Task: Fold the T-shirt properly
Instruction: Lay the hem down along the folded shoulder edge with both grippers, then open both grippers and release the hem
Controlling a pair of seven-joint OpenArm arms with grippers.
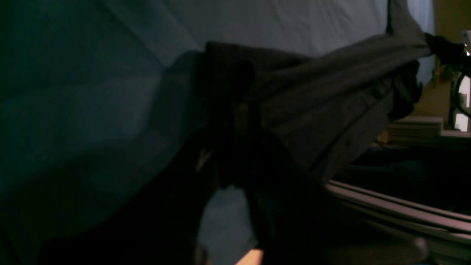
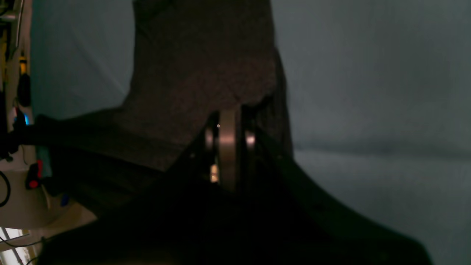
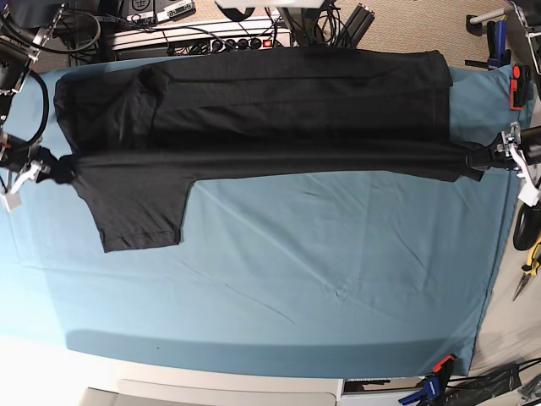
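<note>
The T-shirt (image 3: 279,101) is spread sideways along the far half of the table (image 3: 321,279), which is covered by a teal cloth (image 3: 338,254). Its plain black side faces up. One short sleeve (image 3: 139,211) lies flat on the cloth and reaches toward the middle of the table; the rest of the shirt runs in a long band parallel to the far edge.

A taut fold line runs straight across the shirt from one short edge of the table to the other, pulled tight between the two arms. The left pincer (image 3: 483,158) is clamped together on the shirt fabric at one short edge, and the right pincer (image 3: 52,167) is clamped on the fabric at the opposite one. From the left wrist camera the dark fabric (image 1: 331,95) stretches away in ridged pleats toward the other arm. From the right wrist camera the fabric (image 2: 198,59) rises above the closed right pincer (image 2: 228,110).

Cables and a power strip (image 3: 203,38) sit beyond the far edge. Clamps (image 3: 435,376) grip the cloth at a near corner.
</note>
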